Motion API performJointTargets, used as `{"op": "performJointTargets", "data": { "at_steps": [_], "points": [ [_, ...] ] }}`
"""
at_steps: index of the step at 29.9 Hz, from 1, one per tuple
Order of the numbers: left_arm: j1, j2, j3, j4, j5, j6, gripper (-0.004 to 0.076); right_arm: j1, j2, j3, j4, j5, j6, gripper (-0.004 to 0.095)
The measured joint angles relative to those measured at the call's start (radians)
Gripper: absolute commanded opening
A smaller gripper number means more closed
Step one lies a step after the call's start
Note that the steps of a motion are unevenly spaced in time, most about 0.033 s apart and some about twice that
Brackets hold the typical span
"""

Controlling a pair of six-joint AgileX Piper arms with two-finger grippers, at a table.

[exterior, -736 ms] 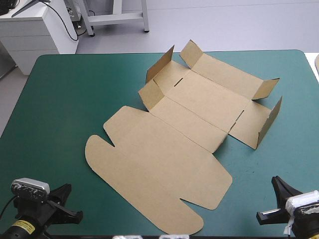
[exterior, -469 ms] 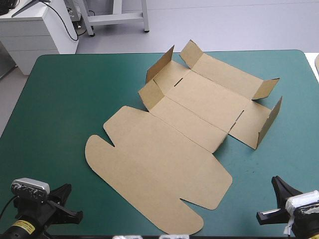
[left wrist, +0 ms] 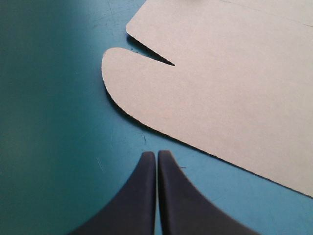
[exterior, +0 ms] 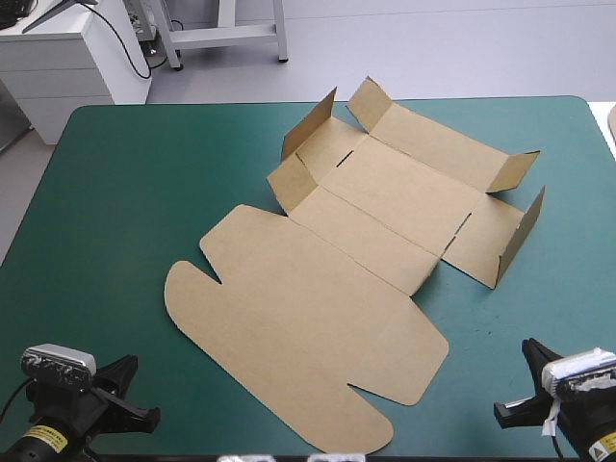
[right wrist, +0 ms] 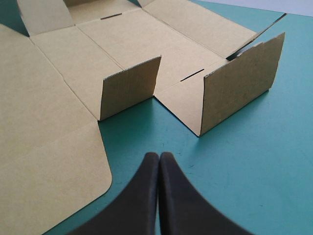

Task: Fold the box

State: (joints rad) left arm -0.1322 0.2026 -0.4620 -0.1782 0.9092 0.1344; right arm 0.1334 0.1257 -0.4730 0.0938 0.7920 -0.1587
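The brown box [exterior: 318, 308] lies as a cut sheet in the middle of the table. Its broad lid panel with rounded tabs lies flat toward the near side. Short walls and flaps stand raised at the far end [exterior: 520, 236]. My left gripper [left wrist: 157, 152] is shut with nothing in it, low over the cover just short of the lid's rounded tab [left wrist: 146, 78]. The right gripper [right wrist: 159, 154], also shut and holding nothing, points at a raised side wall [right wrist: 242, 81] and a small upright flap [right wrist: 129, 85]. In the high view both grippers sit at the near corners, left [exterior: 135, 397] and right [exterior: 520, 385].
Bare teal-green cover [exterior: 125, 192] stretches left of the box, and a narrower strip [exterior: 568, 279] runs along its right. The table's near edge is close behind both grippers.
The right wrist has shifted slightly near the table's front right corner. The box and the left gripper have not moved.
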Motion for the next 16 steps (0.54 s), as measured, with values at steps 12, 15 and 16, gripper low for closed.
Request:
{"op": "performJointTargets", "data": {
  "at_steps": [12, 15, 16],
  "points": [
    [0.0, 0.0, 0.0, 0.0, 0.0, 0.0, -0.0008, 0.0, 0.501, -0.411, 0.076, 0.07, -0.014, -0.0019],
    [0.0, 0.0, 0.0, 0.0, 0.0, 0.0, -0.0008, 0.0, 0.621, -0.523, 0.108, 0.113, -0.011, -0.0019],
    [0.0, 0.0, 0.0, 0.0, 0.0, 0.0, -0.0008, 0.0, 0.668, -0.568, 0.113, 0.139, -0.005, -0.0019]
  ]
}}
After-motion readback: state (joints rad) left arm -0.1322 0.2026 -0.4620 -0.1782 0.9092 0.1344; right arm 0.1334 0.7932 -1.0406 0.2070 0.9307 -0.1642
